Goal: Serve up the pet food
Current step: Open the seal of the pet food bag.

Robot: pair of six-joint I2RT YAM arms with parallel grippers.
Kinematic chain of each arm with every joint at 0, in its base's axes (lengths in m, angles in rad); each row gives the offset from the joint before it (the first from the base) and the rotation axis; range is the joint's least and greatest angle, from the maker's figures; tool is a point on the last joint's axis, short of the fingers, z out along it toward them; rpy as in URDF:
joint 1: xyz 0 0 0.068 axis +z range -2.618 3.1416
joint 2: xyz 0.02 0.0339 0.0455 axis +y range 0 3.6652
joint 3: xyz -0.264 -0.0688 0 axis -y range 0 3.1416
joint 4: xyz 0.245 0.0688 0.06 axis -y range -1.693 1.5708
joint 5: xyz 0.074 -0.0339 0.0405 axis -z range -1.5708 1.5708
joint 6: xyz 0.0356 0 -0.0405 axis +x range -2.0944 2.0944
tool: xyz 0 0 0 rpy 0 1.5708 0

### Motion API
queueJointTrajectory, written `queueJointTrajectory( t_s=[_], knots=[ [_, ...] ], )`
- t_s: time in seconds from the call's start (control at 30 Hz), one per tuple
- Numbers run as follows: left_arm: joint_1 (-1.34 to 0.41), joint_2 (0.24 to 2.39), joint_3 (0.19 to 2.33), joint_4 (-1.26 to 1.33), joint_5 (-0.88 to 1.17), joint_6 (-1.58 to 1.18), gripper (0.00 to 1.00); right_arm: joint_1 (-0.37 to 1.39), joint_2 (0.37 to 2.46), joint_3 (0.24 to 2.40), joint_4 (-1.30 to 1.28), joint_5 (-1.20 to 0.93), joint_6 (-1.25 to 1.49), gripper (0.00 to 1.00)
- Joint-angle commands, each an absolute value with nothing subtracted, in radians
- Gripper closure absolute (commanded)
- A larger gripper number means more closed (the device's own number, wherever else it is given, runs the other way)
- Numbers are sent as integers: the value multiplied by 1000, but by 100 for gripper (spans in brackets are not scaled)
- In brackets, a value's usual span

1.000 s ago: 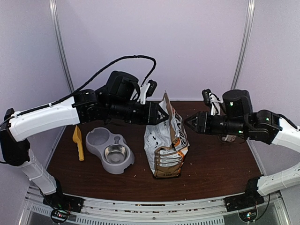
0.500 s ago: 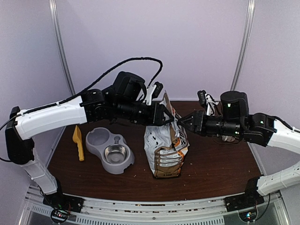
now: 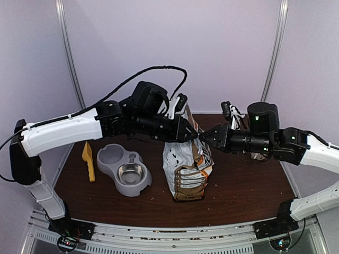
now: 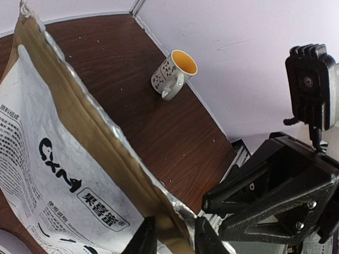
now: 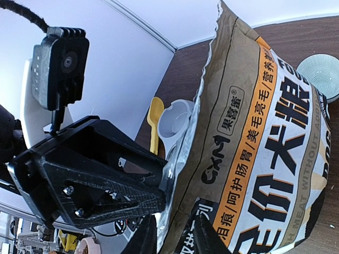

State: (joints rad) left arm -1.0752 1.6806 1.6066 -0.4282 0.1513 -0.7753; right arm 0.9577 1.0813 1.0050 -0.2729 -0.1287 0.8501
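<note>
Left hand [image 3: 193, 135], right hand [image 3: 204, 138] on bag [image 3: 185, 169]

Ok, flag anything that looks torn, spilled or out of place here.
The bag has a ragged, torn-open top edge, and pale crumbs lie scattered on the table. Nothing else stands out.
</note>
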Motion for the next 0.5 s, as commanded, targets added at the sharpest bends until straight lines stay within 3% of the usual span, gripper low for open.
queueJointTrajectory(
  t_s=[0.0,0.47],
  knots=[
    [-1080,1687,1610,-393,165,-778,77,955,1097,1022,-249,-158,851,75],
    [-1080,1693,1605,-393,173,-788,95,955,1129,1055,-280,-164,825,75]
  ],
)
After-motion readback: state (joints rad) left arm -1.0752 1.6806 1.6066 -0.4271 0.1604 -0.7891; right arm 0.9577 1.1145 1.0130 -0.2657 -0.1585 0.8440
